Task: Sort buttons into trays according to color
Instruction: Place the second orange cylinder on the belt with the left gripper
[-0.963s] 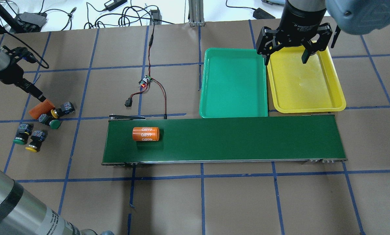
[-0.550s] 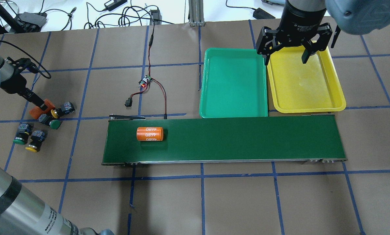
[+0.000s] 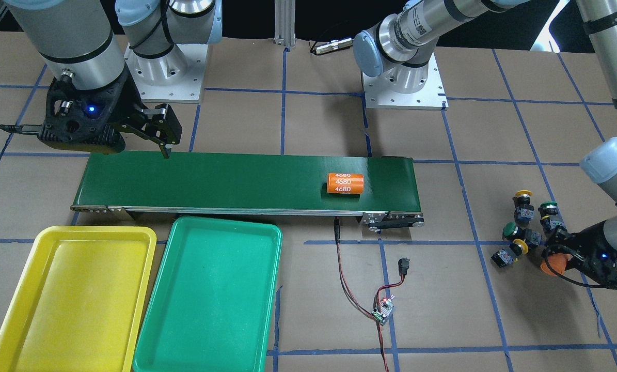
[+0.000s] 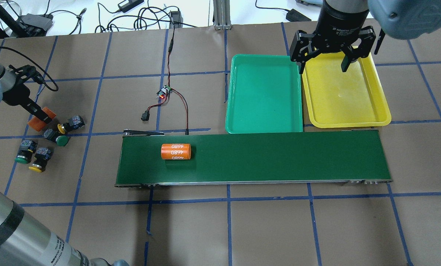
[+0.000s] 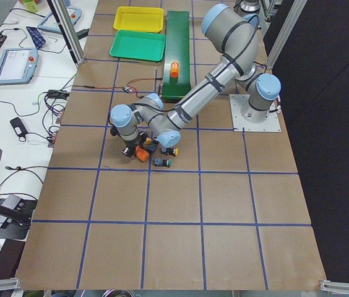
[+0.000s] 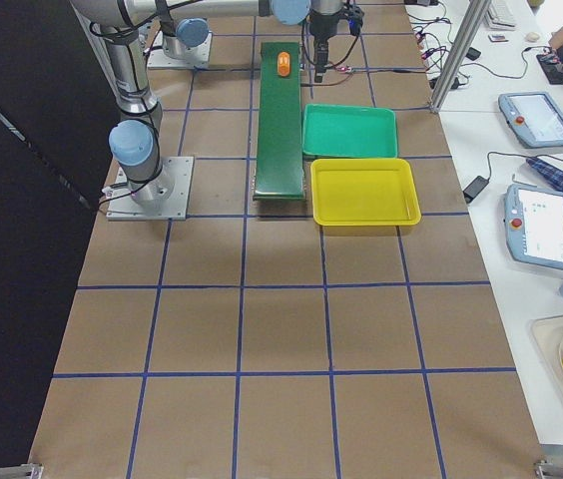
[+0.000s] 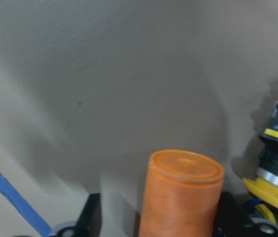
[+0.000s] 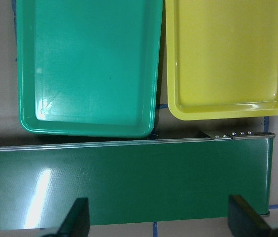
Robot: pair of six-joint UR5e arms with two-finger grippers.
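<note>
**Overhead view, clock directions.** The left gripper [image 4: 41, 117], clenched on an orange cylinder [image 7: 181, 197], has drawn it toward 10 o'clock, away from the buttons [image 4: 58, 138]. The cluster now lies just beside it, from 4 to 6 o'clock. The 4680 cylinder [image 4: 175, 152] has ridden the belt [image 4: 279, 157] a little toward 3 o'clock. All four buttons sit on the table at 9 o'clock; none is in the green tray [image 4: 264, 92] or yellow tray [image 4: 347, 96] at 1 o'clock. Sorting is judged not begun, with clutter being cleared first. The right gripper [image 4: 323, 69] hangs released above the belt's 3 o'clock end. Bare paper surrounds the cluster; the belt's near end stands well apart at 3 o'clock.
</note>
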